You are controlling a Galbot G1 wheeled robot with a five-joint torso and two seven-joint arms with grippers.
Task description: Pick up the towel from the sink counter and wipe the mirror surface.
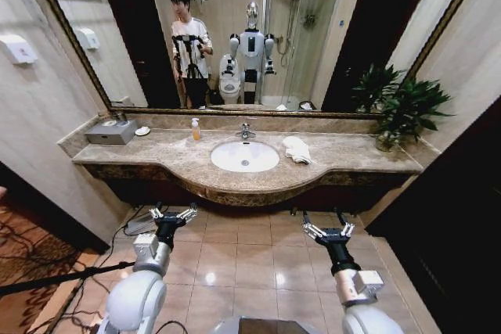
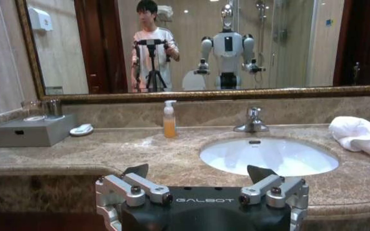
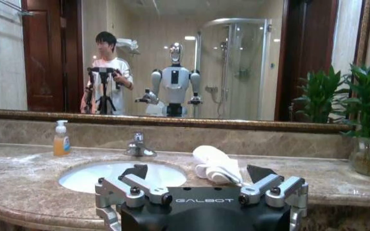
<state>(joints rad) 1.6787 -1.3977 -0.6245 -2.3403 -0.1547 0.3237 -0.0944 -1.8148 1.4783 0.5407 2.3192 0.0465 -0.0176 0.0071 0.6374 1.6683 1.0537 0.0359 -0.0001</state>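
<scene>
Towel [image 1: 297,149] lies right of basin [image 1: 244,156], long axis seemingly front-to-back; both grippers' fingers apart, empty, before the counter [image 1: 180,163]

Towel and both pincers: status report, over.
Both pincers, left pincer and right pincer, open, empty, short of the sink counter. Towel untouched beside the basin. Nothing blocking.

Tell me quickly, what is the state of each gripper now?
Left gripper: open, holding nothing, in front of the sink counter.
Right gripper: open, holding nothing; the towel lies on the counter.
</scene>
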